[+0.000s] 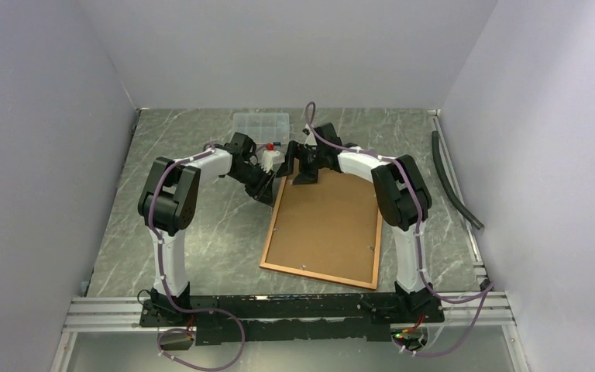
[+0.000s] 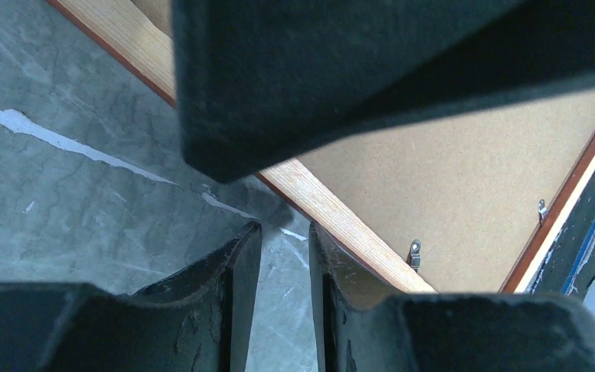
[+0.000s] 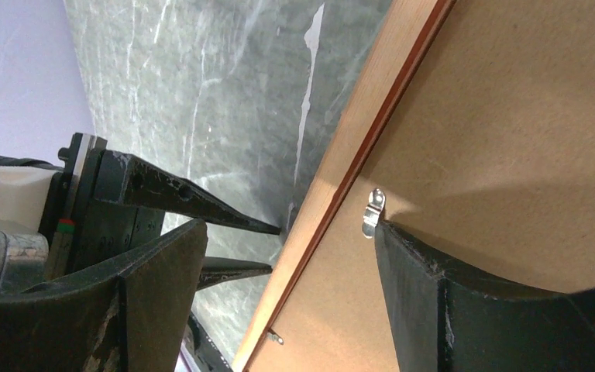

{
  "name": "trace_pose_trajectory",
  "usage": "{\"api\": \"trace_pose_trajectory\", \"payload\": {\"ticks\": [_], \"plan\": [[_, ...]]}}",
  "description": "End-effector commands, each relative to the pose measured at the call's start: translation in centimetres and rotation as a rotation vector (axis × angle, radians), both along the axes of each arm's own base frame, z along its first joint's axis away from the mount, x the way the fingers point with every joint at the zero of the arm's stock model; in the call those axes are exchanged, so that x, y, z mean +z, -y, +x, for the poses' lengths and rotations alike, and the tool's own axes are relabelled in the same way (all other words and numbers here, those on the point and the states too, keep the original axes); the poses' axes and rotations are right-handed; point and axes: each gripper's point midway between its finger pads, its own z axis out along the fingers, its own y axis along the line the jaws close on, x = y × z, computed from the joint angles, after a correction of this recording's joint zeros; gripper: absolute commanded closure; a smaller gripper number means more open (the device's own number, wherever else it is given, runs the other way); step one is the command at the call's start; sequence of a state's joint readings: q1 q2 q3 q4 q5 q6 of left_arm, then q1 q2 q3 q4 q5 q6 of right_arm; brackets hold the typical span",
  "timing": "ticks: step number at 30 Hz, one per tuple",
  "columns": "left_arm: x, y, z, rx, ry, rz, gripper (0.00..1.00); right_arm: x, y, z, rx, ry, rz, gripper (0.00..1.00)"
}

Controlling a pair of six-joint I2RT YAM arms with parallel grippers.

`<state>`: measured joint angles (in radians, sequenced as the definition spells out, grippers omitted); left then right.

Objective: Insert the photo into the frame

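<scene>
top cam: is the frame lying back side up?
Yes, the frame shows its brown backing board facing up.

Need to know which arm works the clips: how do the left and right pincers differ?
The left pincer is barely open; the right pincer gapes wide. The left sits just outside the wooden rail of the frame, over the table; the right straddles that rail, one finger beside a metal clip on the backing board. Both hold nothing.
</scene>
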<state>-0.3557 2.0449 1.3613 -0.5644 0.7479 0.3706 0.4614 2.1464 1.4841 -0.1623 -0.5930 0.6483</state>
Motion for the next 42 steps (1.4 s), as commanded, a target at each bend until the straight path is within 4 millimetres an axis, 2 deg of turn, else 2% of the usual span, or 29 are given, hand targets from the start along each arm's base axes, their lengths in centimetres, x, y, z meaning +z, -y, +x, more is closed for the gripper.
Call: {"api": "trace_pose_trajectory", "payload": {"ticks": [1, 23, 31, 42], "plan": [[0.6, 0.5, -0.4, -0.020, 0.033, -0.006, 0.64, 2.0, -0.3, -0.7, -0.004, 0.022, 0.007, 0.17], [0.6, 0.5, -0.8, -0.034, 0.054, 0.006, 0.65, 1.5, -2.1, 1.4, -0.077, -0.012, 0.093, 0.19], [0.6, 0.5, -1.0, -0.039, 0.057, 0.007, 0.66, 0.8, -2.3, 1.4, -0.086, -0.034, 0.102, 0.19], [0.8, 0.5, -1.2, -0.044, 0.060, 0.002, 0.66, 1.0, -2.8, 2.1, -0.115, -0.016, 0.116, 0.20]]}}
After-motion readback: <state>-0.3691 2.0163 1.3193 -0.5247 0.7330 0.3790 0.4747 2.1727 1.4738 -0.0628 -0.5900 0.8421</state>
